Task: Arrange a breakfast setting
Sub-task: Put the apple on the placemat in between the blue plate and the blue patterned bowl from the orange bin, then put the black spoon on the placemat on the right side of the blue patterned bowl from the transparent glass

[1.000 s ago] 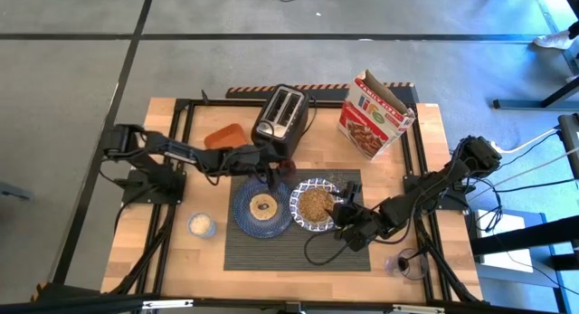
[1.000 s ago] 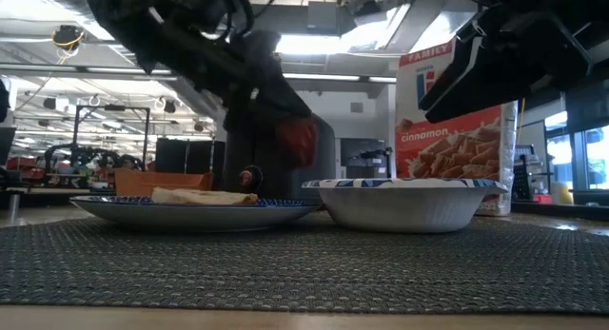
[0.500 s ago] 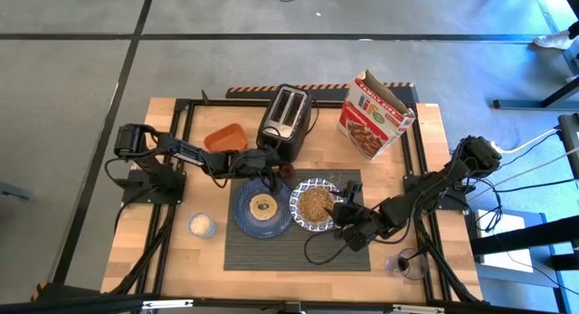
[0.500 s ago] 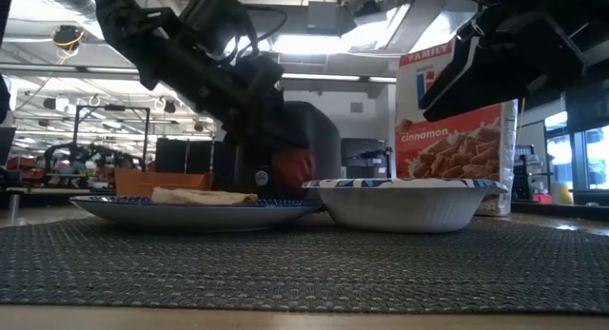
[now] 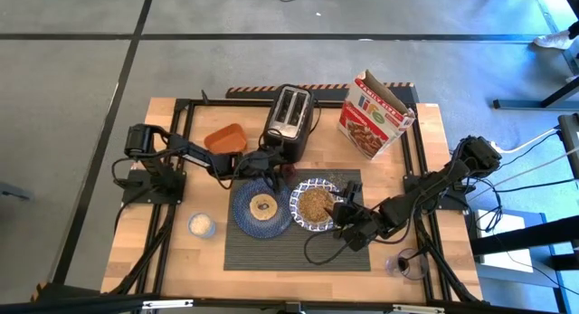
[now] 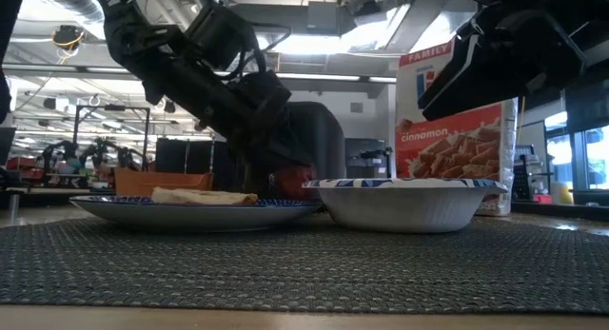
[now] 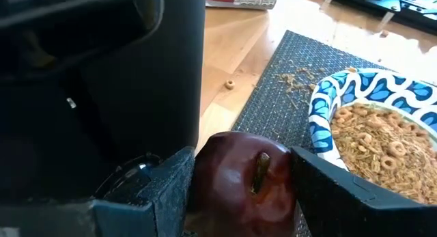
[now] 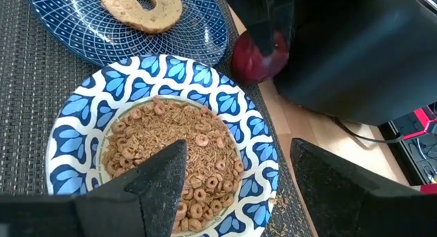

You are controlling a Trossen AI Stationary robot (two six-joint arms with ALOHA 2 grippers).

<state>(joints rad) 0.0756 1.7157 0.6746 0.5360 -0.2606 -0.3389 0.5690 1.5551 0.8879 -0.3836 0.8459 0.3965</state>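
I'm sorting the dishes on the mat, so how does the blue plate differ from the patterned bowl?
The dark blue plate is flat and shallow; the blue-and-white bowl is deeper with raised sides. The plate carries fine white lines on dark blue; the bowl has bold blue shapes on white. The plate holds a bagel; the bowl holds cereal. Both are round and sit side by side on the grey placemat.
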